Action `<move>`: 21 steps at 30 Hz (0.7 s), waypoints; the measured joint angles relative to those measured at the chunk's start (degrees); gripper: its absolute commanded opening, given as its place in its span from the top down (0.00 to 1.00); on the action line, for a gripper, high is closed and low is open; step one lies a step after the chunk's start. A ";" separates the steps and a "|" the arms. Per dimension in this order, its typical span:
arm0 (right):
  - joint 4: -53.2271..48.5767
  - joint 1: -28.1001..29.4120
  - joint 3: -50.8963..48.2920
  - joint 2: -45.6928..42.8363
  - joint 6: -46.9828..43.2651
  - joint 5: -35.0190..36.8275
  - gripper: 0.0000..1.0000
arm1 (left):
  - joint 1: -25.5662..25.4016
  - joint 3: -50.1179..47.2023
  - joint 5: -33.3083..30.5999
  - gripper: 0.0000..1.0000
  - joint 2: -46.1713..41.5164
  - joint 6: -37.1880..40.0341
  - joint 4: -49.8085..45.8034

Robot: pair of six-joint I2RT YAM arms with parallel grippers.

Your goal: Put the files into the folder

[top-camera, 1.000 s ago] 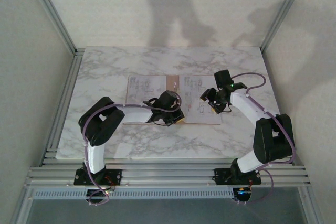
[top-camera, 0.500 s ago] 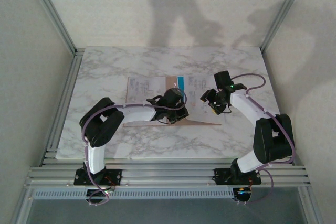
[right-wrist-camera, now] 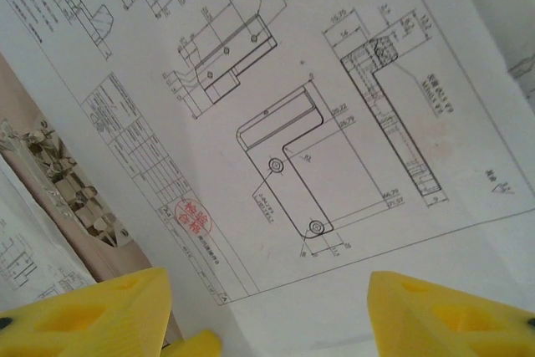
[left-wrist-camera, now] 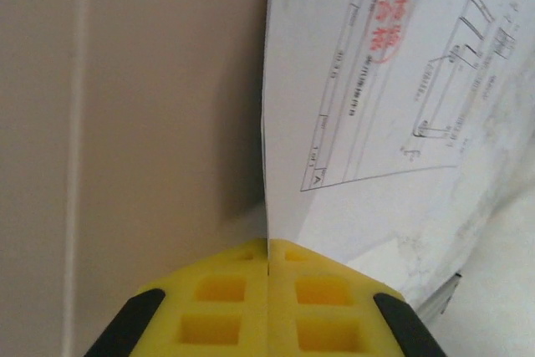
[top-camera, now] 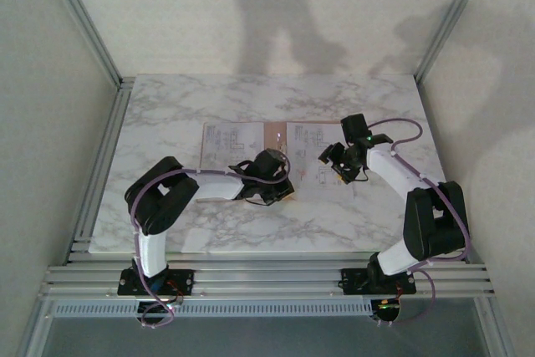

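Left wrist view: my left gripper (left-wrist-camera: pixel 268 244) is closed, pinching the near edge of a sheet (left-wrist-camera: pixel 376 123) just right of the open folder's (left-wrist-camera: pixel 167 106) bare middle. My right gripper (right-wrist-camera: pixel 267 290), jaws wide, hangs over the files (right-wrist-camera: pixel 351 64) on the folder's right half, nearer them.

The left arm (top-camera: pixel 209 181) and right arm (top-camera: pixel 393 169) share glossy white link shells, bulky black joint housings and loose purple cables. A green light (top-camera: pixel 368 135) glows at the right arm's 12 o'clock end. The left end effector (left-wrist-camera: pixel 267 290) and right end effector (right-wrist-camera: pixel 276 323) have yellow fingers (left-wrist-camera: pixel 217 307), and the left's are moulded with square pockets.
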 measured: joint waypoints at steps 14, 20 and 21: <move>0.20 0.00 0.00 0.09 -0.22 0.00 0.36 | 0.00 1.53 0.63 1.00 0.39 0.13 -0.96; 0.22 0.00 0.00 0.09 -0.66 -0.04 0.36 | 0.00 1.22 -1.79 1.00 0.15 0.33 -2.47; 0.22 0.00 0.00 0.11 -0.66 -0.07 0.36 | 0.00 0.98 -2.12 1.00 -0.02 0.31 -2.58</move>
